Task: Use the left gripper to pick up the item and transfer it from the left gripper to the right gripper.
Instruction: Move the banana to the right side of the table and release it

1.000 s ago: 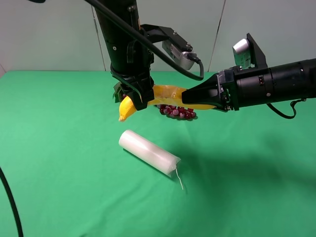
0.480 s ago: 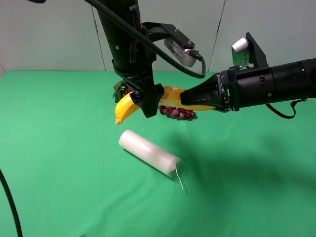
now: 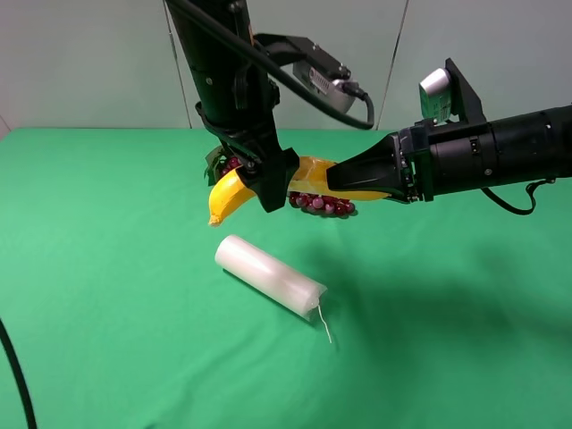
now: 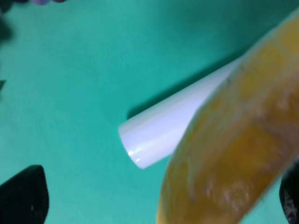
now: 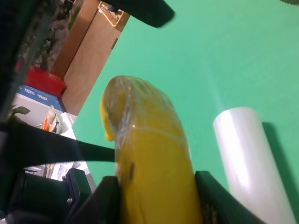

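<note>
Above the far middle of the green table (image 3: 107,268) we see one banana (image 3: 234,192), pinched in the right gripper (image 3: 332,178), the left gripper (image 3: 252,183) spread wide around it; one white roll (image 3: 268,275), one grape bunch (image 3: 322,205) beneath.

One banana (image 3: 231,192); one white roll (image 3: 268,275); one dark red grape bunch (image 3: 323,205) (partly hidden behind the banana, so its grapes cannot be counted); two black arms, the left arm (image 3: 222,80) and the right arm (image 3: 500,147); one green table (image 3: 107,313).
</note>
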### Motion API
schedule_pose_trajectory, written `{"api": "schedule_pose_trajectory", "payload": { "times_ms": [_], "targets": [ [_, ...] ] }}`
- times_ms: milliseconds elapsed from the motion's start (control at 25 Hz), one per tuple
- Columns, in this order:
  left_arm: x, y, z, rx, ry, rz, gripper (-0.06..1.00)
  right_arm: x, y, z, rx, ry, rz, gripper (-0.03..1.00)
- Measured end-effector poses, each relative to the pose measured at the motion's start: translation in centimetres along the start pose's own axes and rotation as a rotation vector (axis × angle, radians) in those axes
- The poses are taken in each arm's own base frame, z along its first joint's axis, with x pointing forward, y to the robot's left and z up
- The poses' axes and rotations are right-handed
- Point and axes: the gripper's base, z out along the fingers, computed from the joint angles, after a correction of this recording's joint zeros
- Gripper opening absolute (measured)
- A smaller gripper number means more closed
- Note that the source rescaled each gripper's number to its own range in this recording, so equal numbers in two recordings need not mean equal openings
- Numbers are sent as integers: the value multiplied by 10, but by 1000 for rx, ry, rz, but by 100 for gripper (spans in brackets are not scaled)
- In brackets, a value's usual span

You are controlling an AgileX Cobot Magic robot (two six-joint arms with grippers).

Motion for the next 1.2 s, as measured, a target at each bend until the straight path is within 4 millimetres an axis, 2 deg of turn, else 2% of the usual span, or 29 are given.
{"api": "schedule_pose_trajectory", "payload": {
  "times_ms": [240, 520, 720, 920, 1200],
  "targets": [
    [17, 0, -44, -77, -34, -77, 98, 0, 0, 0, 0, 1, 0, 0],
    [44, -2, -105, -200, -159, -238, 96, 0, 0, 0, 0, 1, 0, 0],
    [75, -12, -142, -230, -258, -339, 94, 0, 0, 0, 0, 2, -1, 0],
    [118, -24, -157, -271, -291, -423, 94, 1, 0, 0, 2, 7, -3, 0],
    [180, -46, -158, -288, -329, -542, 94, 1, 0, 0, 2, 7, -1, 0]
  ]
}}
